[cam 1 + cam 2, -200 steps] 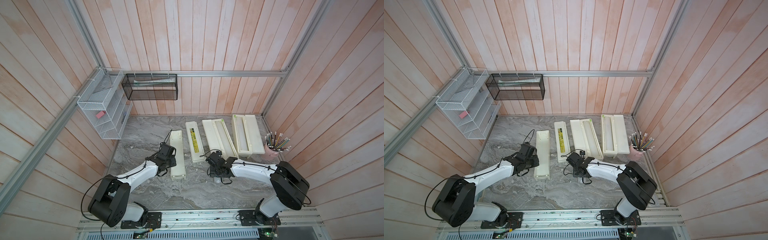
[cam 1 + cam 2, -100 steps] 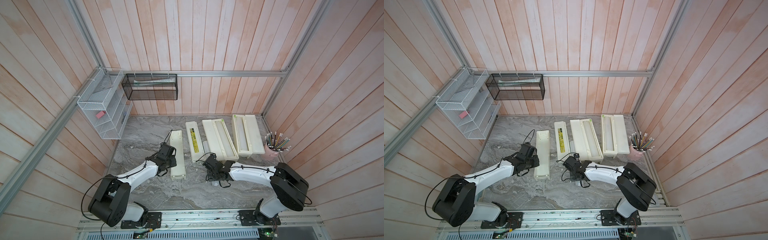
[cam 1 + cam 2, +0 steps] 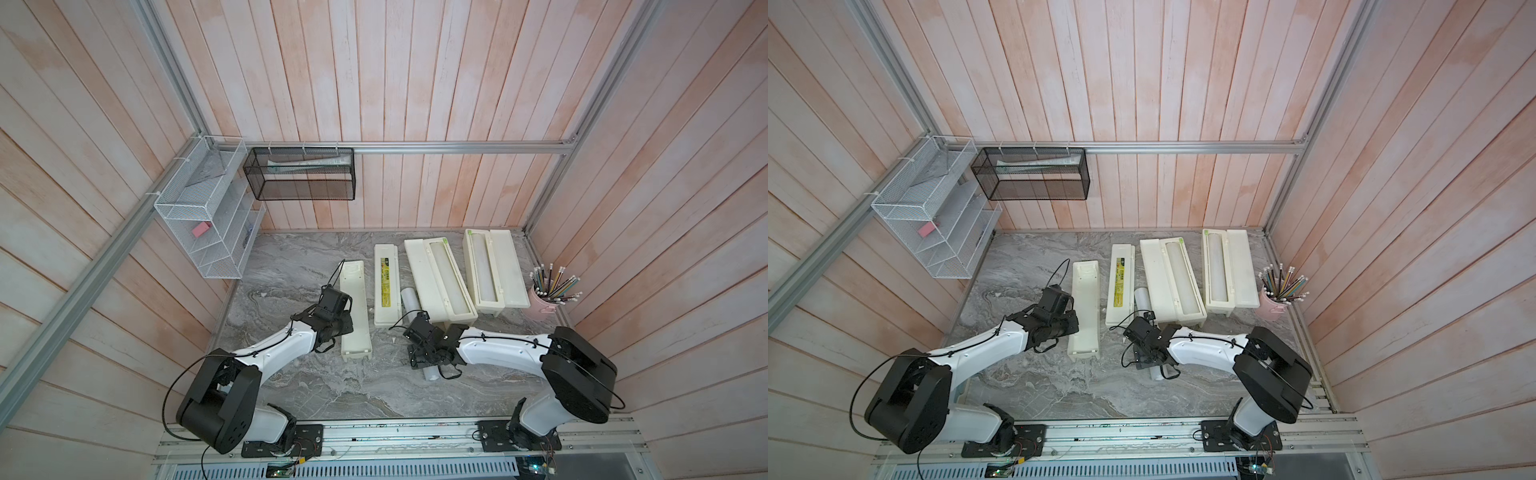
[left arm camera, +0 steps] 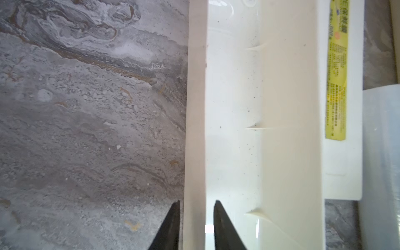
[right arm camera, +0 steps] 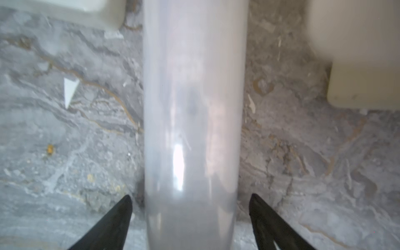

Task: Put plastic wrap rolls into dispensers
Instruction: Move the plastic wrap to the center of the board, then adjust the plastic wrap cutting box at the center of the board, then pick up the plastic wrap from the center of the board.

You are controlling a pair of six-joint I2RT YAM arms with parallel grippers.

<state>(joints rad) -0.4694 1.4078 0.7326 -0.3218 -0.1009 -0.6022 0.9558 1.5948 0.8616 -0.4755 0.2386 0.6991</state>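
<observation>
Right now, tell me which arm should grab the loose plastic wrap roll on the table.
Right. The right gripper is open and straddles the loose plastic wrap roll, one finger on each side. The left gripper is shut on the side wall of the empty dispenser, so it is occupied.

Overhead stereo pair; close wrist views

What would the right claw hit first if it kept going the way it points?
Likely the plastic wrap roll, lying between the open right gripper's fingers; the fingertips might reach the table first, depth is unclear.
</observation>
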